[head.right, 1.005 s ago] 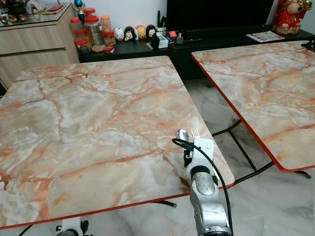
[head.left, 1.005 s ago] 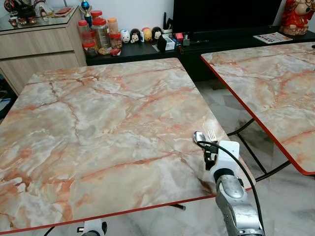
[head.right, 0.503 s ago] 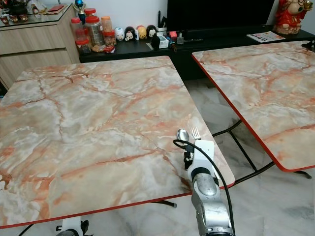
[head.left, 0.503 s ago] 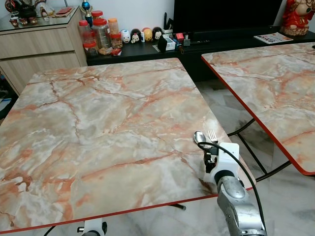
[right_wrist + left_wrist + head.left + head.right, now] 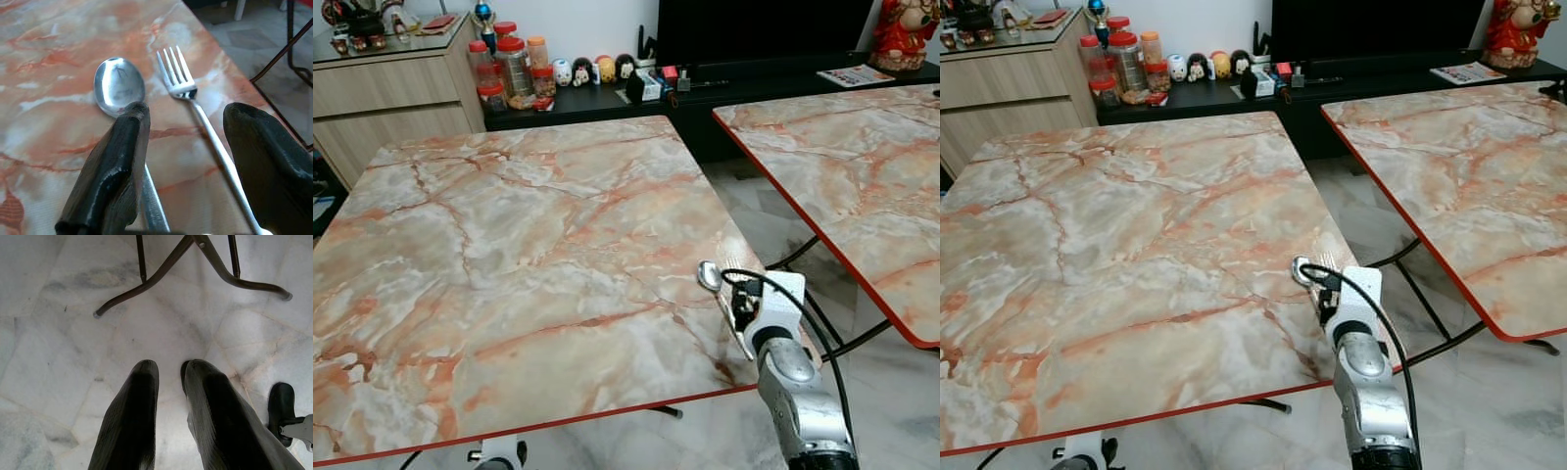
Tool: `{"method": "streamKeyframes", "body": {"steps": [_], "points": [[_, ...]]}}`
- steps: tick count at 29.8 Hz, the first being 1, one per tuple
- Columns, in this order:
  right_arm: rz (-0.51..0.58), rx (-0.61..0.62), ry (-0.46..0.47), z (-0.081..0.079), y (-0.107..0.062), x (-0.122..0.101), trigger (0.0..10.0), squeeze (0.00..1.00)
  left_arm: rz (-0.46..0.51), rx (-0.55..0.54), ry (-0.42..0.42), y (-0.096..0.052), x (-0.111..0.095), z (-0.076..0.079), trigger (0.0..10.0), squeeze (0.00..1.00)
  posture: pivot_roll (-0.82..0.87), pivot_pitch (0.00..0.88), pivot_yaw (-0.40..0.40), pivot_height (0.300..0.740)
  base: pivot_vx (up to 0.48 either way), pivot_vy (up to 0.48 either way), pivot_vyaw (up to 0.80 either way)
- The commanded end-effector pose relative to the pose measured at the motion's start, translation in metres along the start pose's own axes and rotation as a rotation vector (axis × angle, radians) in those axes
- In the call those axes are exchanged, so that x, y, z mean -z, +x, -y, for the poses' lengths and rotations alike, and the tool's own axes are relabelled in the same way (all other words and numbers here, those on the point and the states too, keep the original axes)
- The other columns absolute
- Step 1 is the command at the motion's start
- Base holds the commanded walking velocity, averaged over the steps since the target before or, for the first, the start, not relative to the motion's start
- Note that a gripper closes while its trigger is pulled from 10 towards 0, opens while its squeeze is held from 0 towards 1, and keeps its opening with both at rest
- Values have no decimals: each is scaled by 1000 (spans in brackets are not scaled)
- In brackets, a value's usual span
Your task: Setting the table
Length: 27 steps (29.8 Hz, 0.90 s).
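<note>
Right wrist view: right gripper (image 5: 183, 129) fingers spread apart, low over marble table (image 5: 509, 255) near its right edge. Spoon (image 5: 119, 88) and fork (image 5: 178, 81) lie side by side on tabletop, only the fork between the fingers, nothing pinched. Left gripper (image 5: 168, 396) hangs idle over floor, fingers nearly pressed together.

The right hand (image 5: 183, 147) reaches forward with fingers spread apart, while the left hand (image 5: 168, 396) hangs down, fingers nearly together.

Spoon (image 5: 119, 86), fork (image 5: 177, 74) seemingly on table (image 5: 509, 255)
</note>
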State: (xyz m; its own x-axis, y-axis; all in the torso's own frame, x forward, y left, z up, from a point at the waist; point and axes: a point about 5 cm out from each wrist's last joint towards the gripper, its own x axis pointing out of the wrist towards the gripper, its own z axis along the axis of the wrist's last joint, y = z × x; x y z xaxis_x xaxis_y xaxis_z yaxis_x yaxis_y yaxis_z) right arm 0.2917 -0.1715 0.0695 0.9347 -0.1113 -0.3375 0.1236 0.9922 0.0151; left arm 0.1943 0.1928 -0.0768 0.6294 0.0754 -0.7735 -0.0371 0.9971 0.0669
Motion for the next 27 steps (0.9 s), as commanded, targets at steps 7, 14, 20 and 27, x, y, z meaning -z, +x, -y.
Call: {"method": "streamKeyframes", "body": {"steps": [7,14,20,27], "points": [[-8,-94,-9,-9,6,-1,10000,0,-4,-7,7,0,-1,-1,10000,0,-56,0,33,740,0,0,0],[-21,-106,-14,-9,6,3,10000,0,-6,-6,5,0,0,-1,10000,0,-57,0,32,740,0,0,0],[-32,-102,-15,-8,7,6,10000,0,-7,-4,5,0,-1,-1,10000,0,-59,0,33,740,0,0,0],[-37,-111,-17,-8,8,8,10000,0,-7,-2,6,0,-1,0,10000,0,-59,0,33,740,0,0,0]]}}
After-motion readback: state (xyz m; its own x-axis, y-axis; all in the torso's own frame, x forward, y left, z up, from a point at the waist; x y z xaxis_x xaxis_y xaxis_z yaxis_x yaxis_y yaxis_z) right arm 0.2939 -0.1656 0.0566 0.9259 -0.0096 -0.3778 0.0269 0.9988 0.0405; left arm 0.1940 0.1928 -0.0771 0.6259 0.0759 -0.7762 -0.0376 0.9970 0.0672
